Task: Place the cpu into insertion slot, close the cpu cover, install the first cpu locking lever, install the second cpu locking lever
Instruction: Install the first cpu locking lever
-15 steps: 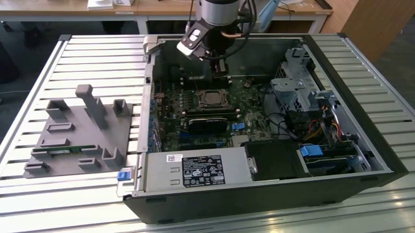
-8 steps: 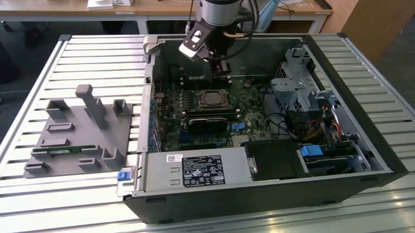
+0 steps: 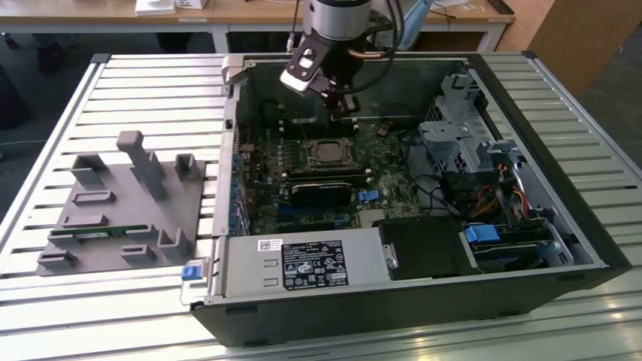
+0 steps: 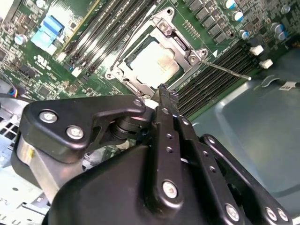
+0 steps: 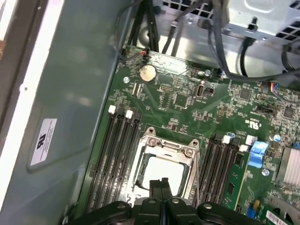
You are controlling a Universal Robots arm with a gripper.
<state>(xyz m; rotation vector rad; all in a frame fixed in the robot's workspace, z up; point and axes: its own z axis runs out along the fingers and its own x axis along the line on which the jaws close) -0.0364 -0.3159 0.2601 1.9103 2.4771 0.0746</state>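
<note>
An open desktop computer case [image 3: 567, 188] lies on its side on a slatted metal table [image 3: 150, 94], with a grey moulded fixture [image 3: 120, 210] beside it at the exterior view's left and the labelled power supply [image 3: 301, 263] in the lower centre of that view. The robot arm reaches down from the upper centre, and its gripper [image 3: 344, 111] hangs inside the case over the green motherboard [image 5: 178, 103], just beyond the insertion slot [image 3: 329, 153] at mid-frame. In both wrist views the black fingers are pressed together with nothing between them, their tips [image 4: 165, 91] [image 5: 162, 182] poised well above the socket, clear of it. The cpu [image 4: 154, 63] [image 5: 161, 169] sits in the insertion slot with its dull silver face up. The cpu cover [image 4: 180, 46] [image 5: 168, 144] lies flat around the chip, which shows through its square cut-out. In the second wrist view a thin wire locking lever [image 4: 225, 70] juts from one corner of the cover out over the black memory slots [image 4: 211, 82], and a second wire lever [image 4: 131, 40] runs along the opposite side. Whether either is hooked down cannot be told. The first wrist view also shows memory slots [image 5: 117, 145] flanking the socket and a round coin battery [image 5: 148, 73] farther along the board.
</note>
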